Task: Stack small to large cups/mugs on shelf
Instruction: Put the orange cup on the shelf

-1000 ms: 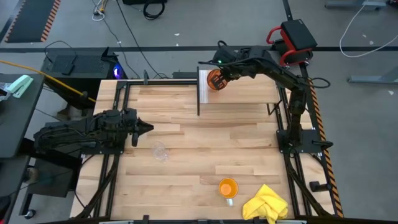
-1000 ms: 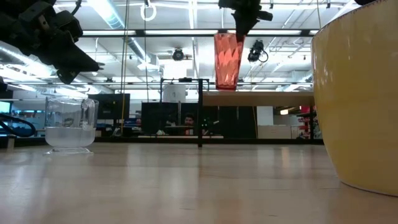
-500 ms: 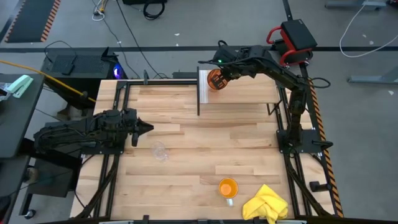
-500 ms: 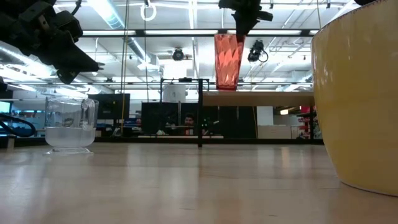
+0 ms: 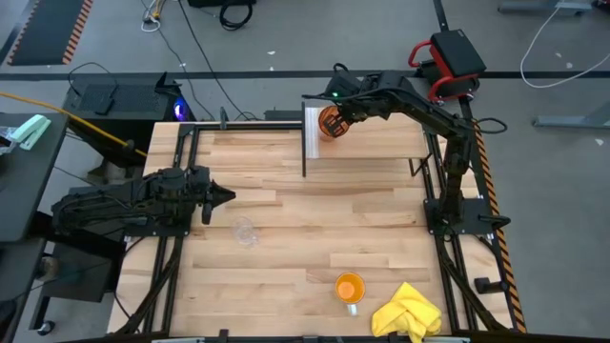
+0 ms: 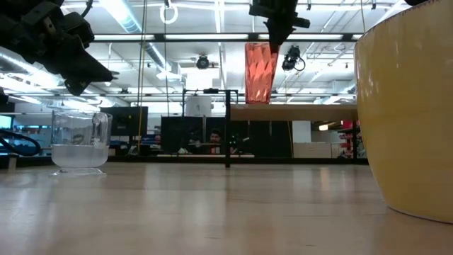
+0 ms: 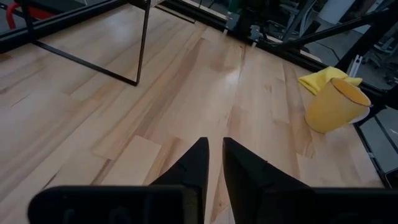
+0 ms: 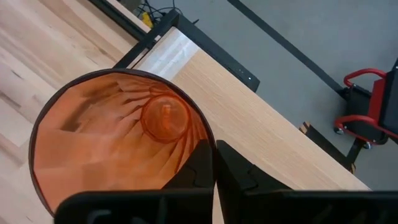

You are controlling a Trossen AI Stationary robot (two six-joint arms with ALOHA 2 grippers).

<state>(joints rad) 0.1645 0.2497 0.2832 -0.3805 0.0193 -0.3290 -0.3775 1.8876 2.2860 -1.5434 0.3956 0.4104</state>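
A: What is changed from 1 second ago?

B: Almost nothing on the left. The left gripper (image 5: 225,195) is kept parked over the table's left side, its fingers (image 7: 198,165) nearly pressed together on nothing. The small clear glass (image 5: 245,232) is left standing just beside it on the tabletop (image 5: 286,276), untouched.

A: And further right?

B: The bright orange cup (image 5: 350,286) is still stood near the front edge, with the yellow cloth (image 5: 408,311) beside it. The only shift is seen at the shelf (image 5: 381,143): in the low view the tall dark-orange tumbler (image 6: 259,72) is found very slightly lower than where it was.

A: How is it held?

B: Its rim is pinched by the right gripper (image 8: 214,163), 1 finger inside the wall and 1 outside. It is hung upright above the shelf's end by the white end panel (image 5: 312,133), clear of the board.

A: What is meant for the task?

B: Probably that the placing spot is still being adjusted, so the tumbler is not yet set down. With 0 of 3 cups on the shelf, the stack is judged barely begun.
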